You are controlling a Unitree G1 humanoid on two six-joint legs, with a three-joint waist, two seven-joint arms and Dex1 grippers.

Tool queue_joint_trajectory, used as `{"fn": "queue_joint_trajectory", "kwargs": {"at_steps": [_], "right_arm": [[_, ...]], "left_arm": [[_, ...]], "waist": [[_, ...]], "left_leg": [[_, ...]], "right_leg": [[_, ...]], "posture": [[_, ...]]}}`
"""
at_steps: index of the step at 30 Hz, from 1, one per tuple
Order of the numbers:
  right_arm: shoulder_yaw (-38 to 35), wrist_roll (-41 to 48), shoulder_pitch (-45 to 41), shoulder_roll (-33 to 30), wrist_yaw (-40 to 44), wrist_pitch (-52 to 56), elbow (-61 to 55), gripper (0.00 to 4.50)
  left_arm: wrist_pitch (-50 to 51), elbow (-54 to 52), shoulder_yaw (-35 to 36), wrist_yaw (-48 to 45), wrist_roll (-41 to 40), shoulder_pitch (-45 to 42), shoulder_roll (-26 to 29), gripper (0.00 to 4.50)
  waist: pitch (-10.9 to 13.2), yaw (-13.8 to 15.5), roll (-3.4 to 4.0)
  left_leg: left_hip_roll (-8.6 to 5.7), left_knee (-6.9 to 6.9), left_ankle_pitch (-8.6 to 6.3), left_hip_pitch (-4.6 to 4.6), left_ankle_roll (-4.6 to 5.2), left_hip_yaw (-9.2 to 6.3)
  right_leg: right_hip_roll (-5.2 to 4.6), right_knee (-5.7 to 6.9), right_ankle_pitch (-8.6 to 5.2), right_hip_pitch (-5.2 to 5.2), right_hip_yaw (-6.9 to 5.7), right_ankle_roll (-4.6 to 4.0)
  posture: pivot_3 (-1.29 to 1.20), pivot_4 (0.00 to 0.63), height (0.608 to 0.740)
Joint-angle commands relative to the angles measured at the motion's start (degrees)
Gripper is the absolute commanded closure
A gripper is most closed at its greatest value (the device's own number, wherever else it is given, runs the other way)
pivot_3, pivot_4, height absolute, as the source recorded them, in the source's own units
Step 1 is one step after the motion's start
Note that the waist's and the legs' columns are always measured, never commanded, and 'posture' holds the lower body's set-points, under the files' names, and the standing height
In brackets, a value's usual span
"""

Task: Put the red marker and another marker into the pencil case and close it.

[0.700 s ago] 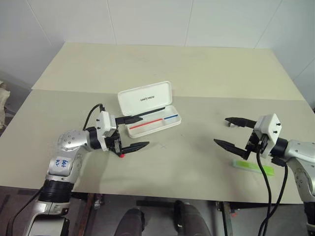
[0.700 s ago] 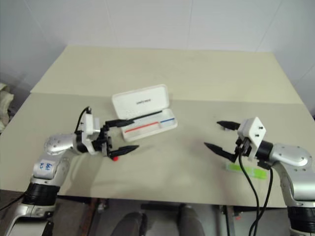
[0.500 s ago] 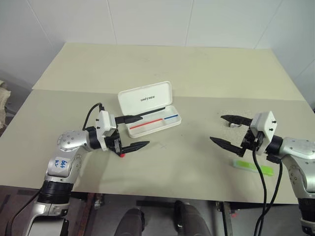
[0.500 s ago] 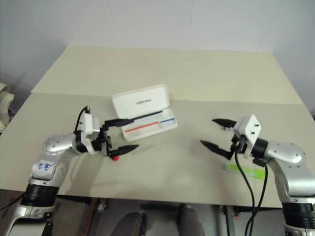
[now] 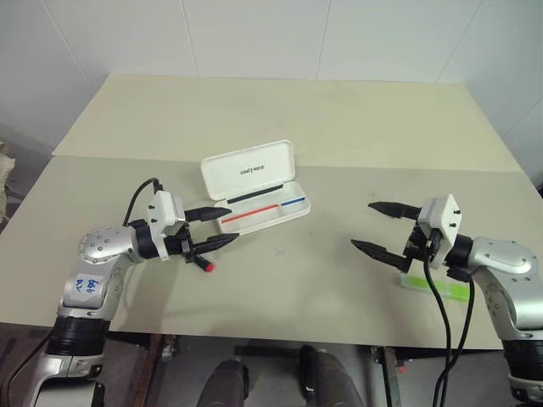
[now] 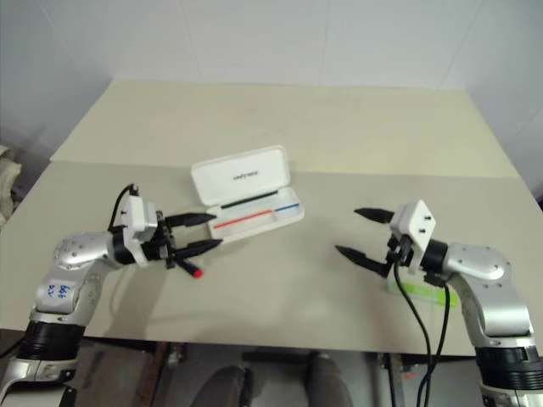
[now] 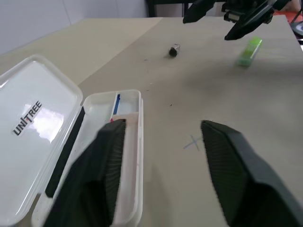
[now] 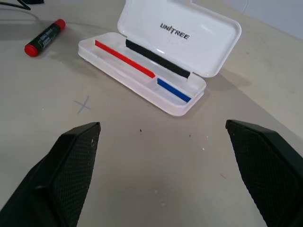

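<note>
Lying open mid-table, the pencil case [image 5: 254,188] has its lid tipped back with the dark lettering facing up, and a red and a blue stripe show in the tray (a black strip also shows along the back of the tray). The left gripper [image 5: 217,227] hangs level just left of the case, fingers partly apart and holding nothing. The red marker [image 8: 45,37] lies flat on the table [image 5: 280,110] beneath and just beside that gripper, red cap end toward the robot, clear of the case. The right gripper [image 5: 381,227] hovers well right of the case, fingers spread wide, empty. The green marker [image 5: 437,287] lies flat near the table's front edge, below and just behind the right gripper, not touched by it.
</note>
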Motion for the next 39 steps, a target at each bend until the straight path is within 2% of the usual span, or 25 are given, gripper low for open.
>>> {"fn": "queue_joint_trajectory", "kwargs": {"at_steps": [1, 4, 8, 18, 30, 39], "right_arm": [[0.92, 1.3, -0.45, 1.1, 0.42, -1.03, -2.98, 0.0], [3.11, 0.7, -0.62, 2.77, -1.74, 0.38, -6.61, 0.0], [4.07, 1.26, 0.31, 4.04, -2.29, 0.52, -9.16, 0.0], [7.64, -0.27, -0.57, 8.29, -6.54, 1.17, -13.02, 0.0], [7.65, -0.75, -0.75, 9.2, -9.61, 0.88, -15.17, 0.0], [7.18, -0.52, -0.14, 8.97, -11.2, 1.58, -17.24, 0.0]], "left_arm": [[-0.45, 1.14, 0.86, 0.57, 2.44, -0.22, 2.08, 2.35], [-1.58, 4.41, 1.97, -1.84, 2.12, -0.74, 3.88, 2.35], [-0.98, 8.32, -0.27, -2.4, 4.06, -5.04, 4.21, 2.35], [-2.46, 13.31, -1.31, -8.2, 5.36, -9.12, 5.57, 2.35], [-1.04, 14.46, -5.46, -11.05, 6.98, -10.29, 3.79, 2.35], [-3.3, 21.54, -8.06, -9.69, 11.28, -14.1, 0.74, 2.35]], "waist": [[0.0, -0.11, 0.0], [0.0, -0.26, 0.0], [0.0, -0.15, 0.0], [0.0, -0.41, -0.01], [0.0, -0.42, -0.01], [0.0, -0.29, -0.01]], "left_leg": [[0.0, 0.0, 0.0, 0.0, 0.0, 0.0], [-0.01, -0.01, 0.0, -0.02, 0.0, 0.0], [0.0, 0.01, 0.0, -0.02, 0.0, -0.01], [-0.01, -0.02, 0.0, -0.05, 0.0, 0.01], [-0.01, -0.02, 0.0, -0.07, 0.0, 0.01], [-0.01, 0.03, -0.01, -0.06, 0.01, 0.01]], "right_leg": [[0.0, 0.0, 0.0, 0.0, 0.0, 0.0], [0.0, 0.0, 0.0, -0.02, 0.0, 0.0], [0.0, 0.01, 0.0, -0.02, -0.02, 0.0], [0.0, 0.02, 0.01, -0.06, -0.02, 0.01], [0.01, 0.07, 0.01, -0.06, -0.02, 0.01], [0.02, 0.07, 0.01, -0.06, -0.02, 0.01]], "posture": [[0.0, 0.15, 0.74], [0.0, 0.15, 0.74], [0.0, 0.15, 0.74], [0.0, 0.15, 0.74], [0.0, 0.15, 0.74], [0.0, 0.15, 0.74]]}}
